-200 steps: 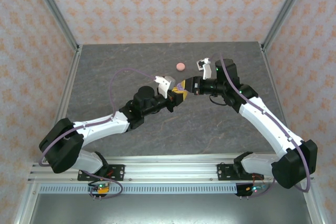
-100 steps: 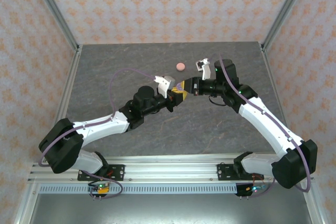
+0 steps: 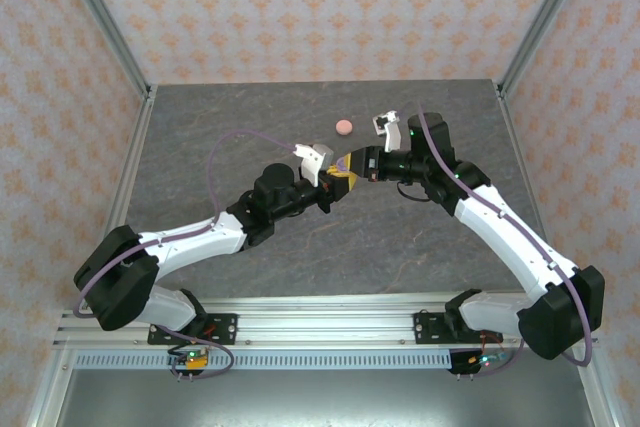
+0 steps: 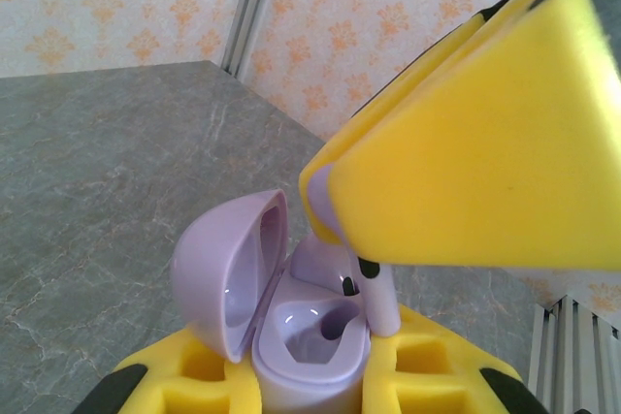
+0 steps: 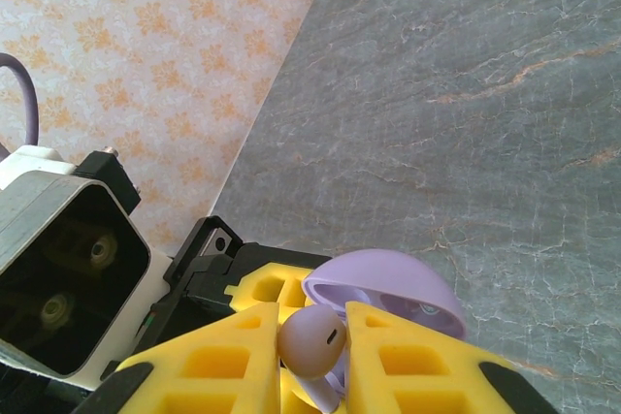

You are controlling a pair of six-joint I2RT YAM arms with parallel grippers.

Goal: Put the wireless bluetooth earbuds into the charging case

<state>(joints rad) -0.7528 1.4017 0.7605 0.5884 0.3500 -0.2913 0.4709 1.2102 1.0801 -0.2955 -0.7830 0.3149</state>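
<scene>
1. One lilac earbud (image 5: 312, 343) is gripped by its round head between the two yellow pads (image 5: 412, 366) of the right claw (image 5: 312, 325). The claw is clenched on it, and the stem hangs down below the pads.
2. One lilac case (image 4: 310, 341) sits directly under the right claw. The earbud's stem reaches down to the case's open lower half. I cannot tell whether the stem's tip touches the socket.
3. The lid (image 4: 231, 269) of this case is swung open. It stands nearly upright on the side away from the right claw's pads, with its hollow facing the earbud.
4. The left claw (image 4: 310, 385) is grasping the lower half of the lilac case. A yellow pad presses on each side, and the opening faces up toward the right claw.
5. From above, the two claws meet tip to tip over the middle of the grey tabletop (image 3: 220, 117). The right claw reaches in from the far right and the left claw from the near left.
6. A small round pink case (image 3: 344, 126) lies on the tabletop beyond both claws, apart from them.
7. The right wrist view shows a boxy camera housing (image 5: 68, 269) just beside the left claw.
</scene>
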